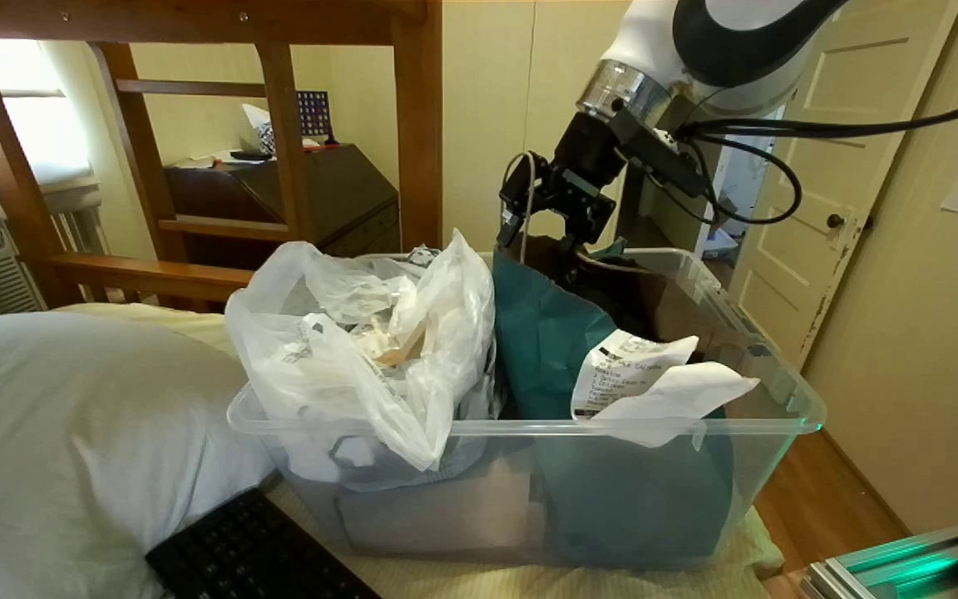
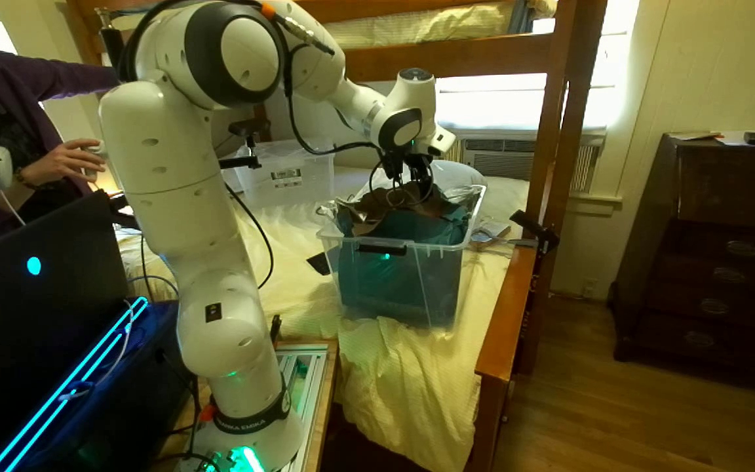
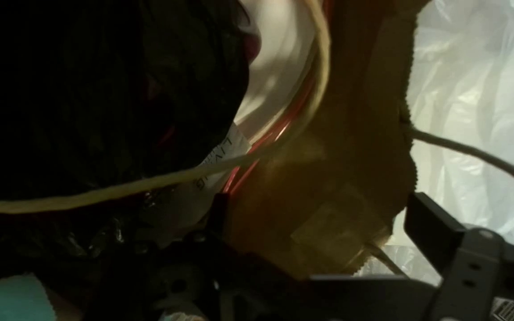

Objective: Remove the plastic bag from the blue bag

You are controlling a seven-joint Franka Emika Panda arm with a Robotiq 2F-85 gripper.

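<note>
Here, we record the hand (image 1: 537, 252) at the mouth of the blue bag (image 1: 550, 333), released, its fingers (image 3: 433, 228) spread well apart. In the wrist view they straddle the bag's serrated edge: one over the interior, the other in front of a wrinkled white bag (image 3: 471, 102) (we cannot tell whether either touches the edge). The plastic bag (image 3: 279, 128) lies inside the blue bag; we locate it by its dark, shiny plastic. It fills much of the opening beside a red strip, and a pale cord (image 3: 118, 193) passes in front of both. We find the blue bag standing in a clear bin (image 1: 766, 427) on a bed (image 2: 302, 295). In an exterior view, a printed slip (image 1: 620, 370) hangs on the blue bag's front; the white bag sits just beside the blue one and folds over the bin's front rim. We note a black keyboard (image 1: 254, 549) near the bin, just beside a white pillow (image 1: 96, 433). The robot arm (image 2: 200, 229) reaches over the bin in both exterior views.
</note>
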